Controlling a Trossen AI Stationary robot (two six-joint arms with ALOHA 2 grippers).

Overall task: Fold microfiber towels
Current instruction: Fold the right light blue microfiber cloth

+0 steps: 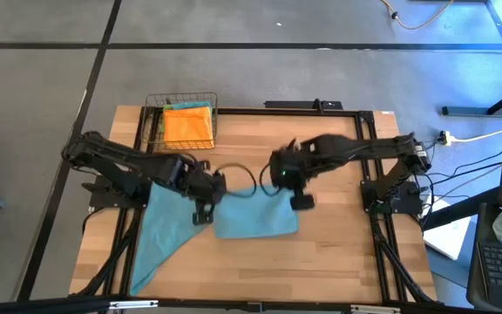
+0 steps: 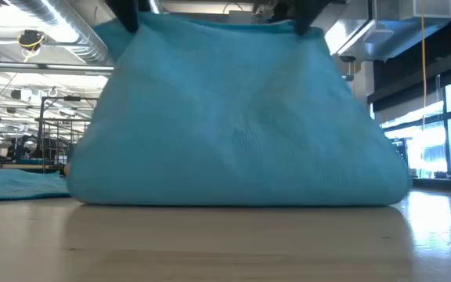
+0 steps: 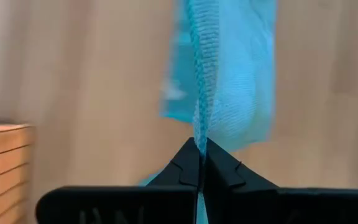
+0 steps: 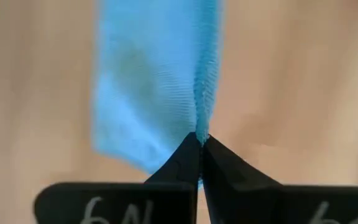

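A teal microfiber towel (image 1: 255,218) hangs between my two grippers near the table's middle, and its lower part (image 2: 241,196) rests on the wood. My left gripper (image 1: 203,212) is shut on its left upper corner. My right gripper (image 1: 301,201) is shut on the right upper corner. A second teal towel (image 1: 159,235) lies spread on the table under my left arm, reaching toward the near left corner. An orange towel (image 1: 187,126) lies on a lime green one (image 1: 200,106) in a wire basket (image 1: 155,103). My left gripper pinches the towel's upper left corner (image 3: 199,142) between its two fingers, slanting steeply down from above. The cloth hangs below the fingers down to the table. One layer or several, I cannot tell. My right gripper pinches the towel's upper right corner (image 4: 200,132) between its two fingers, slanting steeply down from above. The cloth hangs below it, and the top edge (image 2: 218,22) runs nearly straight between the two grippers.
The wire basket stands at the table's far edge, left of centre. A black frame (image 1: 356,109) runs along the table's far and side edges. Bare wood (image 1: 338,262) lies near and to the right of the held towel.
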